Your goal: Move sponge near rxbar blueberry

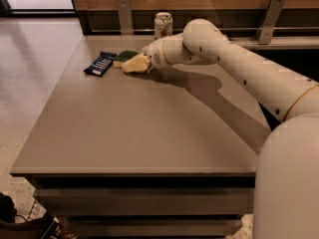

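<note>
Placement stage, judged nearly done: sponge at the far left of the table, just beside the rxbar blueberry, on its right. Gripper low at the sponge's near-right end, covering part of it; cannot tell whether clamped or let go. Next calls for release, if gripped, then a clean lift without dragging. Sponge's long axis seemingly left-right; bar's slants near-left to far-right.
</note>
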Available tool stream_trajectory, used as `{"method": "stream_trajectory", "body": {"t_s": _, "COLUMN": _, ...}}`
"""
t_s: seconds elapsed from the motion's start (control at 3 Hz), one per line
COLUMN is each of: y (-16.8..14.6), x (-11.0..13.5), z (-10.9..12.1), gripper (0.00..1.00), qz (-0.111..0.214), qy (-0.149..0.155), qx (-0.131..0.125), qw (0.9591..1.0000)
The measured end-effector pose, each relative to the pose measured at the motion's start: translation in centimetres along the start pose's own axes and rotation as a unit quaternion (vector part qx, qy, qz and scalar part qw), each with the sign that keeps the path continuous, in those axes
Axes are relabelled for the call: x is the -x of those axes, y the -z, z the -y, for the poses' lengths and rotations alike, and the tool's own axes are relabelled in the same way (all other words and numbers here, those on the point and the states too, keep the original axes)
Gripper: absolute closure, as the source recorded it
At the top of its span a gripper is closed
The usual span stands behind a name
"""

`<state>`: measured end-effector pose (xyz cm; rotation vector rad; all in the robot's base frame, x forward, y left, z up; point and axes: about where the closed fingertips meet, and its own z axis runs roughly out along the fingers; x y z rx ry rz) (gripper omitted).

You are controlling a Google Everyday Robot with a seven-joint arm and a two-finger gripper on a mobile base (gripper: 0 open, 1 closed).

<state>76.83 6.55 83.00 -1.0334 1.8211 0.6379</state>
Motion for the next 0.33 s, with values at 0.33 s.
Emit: {"method": "stream_trajectory", "body": {"t_s": 0.33, "y": -0.06, "x": -0.01, "z": -0.04, "gripper": 0.0, "qz": 0.0, "qy": 0.0, "qx": 0.001, "qw": 1.0}}
